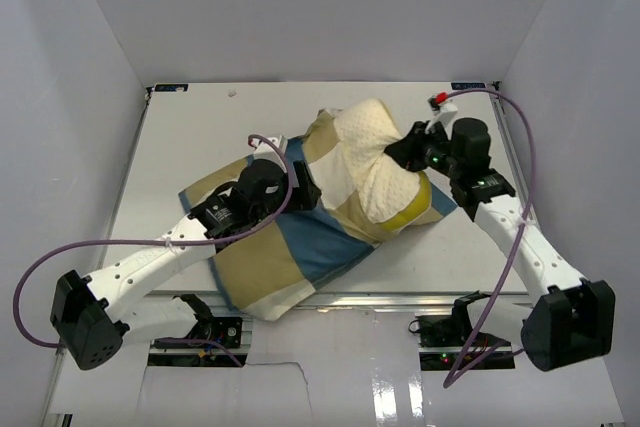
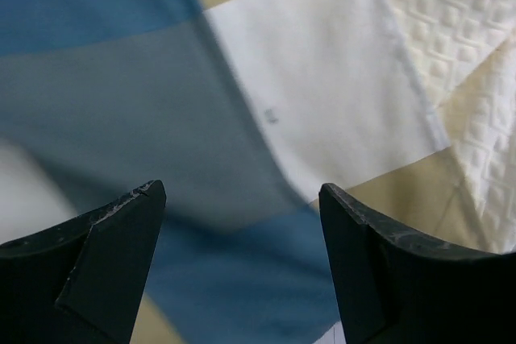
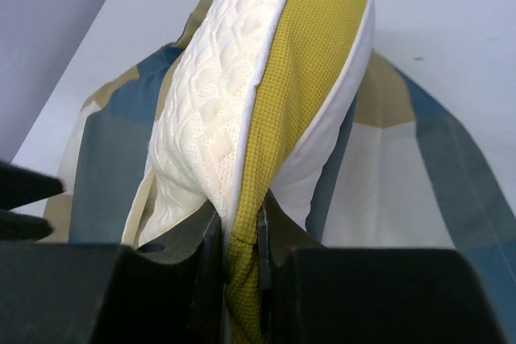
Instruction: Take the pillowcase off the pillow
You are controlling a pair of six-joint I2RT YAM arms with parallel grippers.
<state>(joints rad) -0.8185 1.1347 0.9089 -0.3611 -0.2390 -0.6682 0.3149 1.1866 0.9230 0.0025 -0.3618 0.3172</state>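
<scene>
Right claw [image 3: 242,235] pinched tight on pillow [image 3: 214,110] edge, left claw [image 2: 242,195] wide open, empty over pillowcase [image 2: 113,94]. Looks about half out, rest still inside.

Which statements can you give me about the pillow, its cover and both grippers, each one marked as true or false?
1. The right gripper is clamped on the yellow edge of the pillow. True.
2. The left gripper is shut on the pillowcase. False: its jaws stand open above the cloth.
3. The pillowcase covers the pillow completely. False: much of the cream surface is bare.
4. The pillowcase has blue and tan checks. True.
</scene>
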